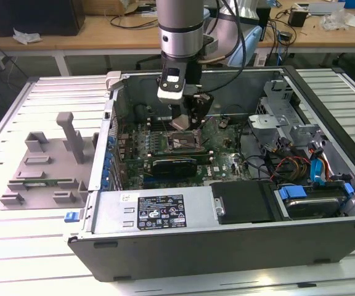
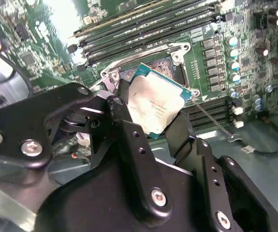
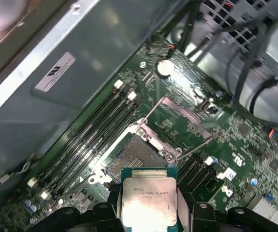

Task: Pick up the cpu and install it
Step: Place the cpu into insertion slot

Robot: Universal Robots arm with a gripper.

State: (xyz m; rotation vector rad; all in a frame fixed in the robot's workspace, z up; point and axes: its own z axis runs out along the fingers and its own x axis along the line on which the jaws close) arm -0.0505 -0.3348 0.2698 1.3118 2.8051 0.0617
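One arm (image 1: pixel 180 24) reaches straight down into the open case (image 1: pixel 227 246), its gripper (image 2: pixel 152 115) low over the motherboard (image 3: pixel 235 135). Both fingers (image 2: pixel 129 135) clamp the cpu (image 3: pixel 149 205) by opposite edges, close over the open socket (image 3: pixel 134 157), not yet seated.

cpu (image 2: pixel 154 105) partly behind hand (image 2: pixel 152 116)

The arm (image 1: pixel 179 28) is a thick round column, dark grey over a polished silver band. In the exterior view, black cables (image 1: pixel 243 34) loop out from it at 3 o'clock, and a white box (image 1: pixel 171 86) sits at 6 o'clock. The claw (image 2: pixel 151 113) is matte black, made of flat linked bars with rounded ends. Silver screws (image 2: pixel 31 147) sit at the joints, and small holes run along the fingers (image 2: pixel 132 140).
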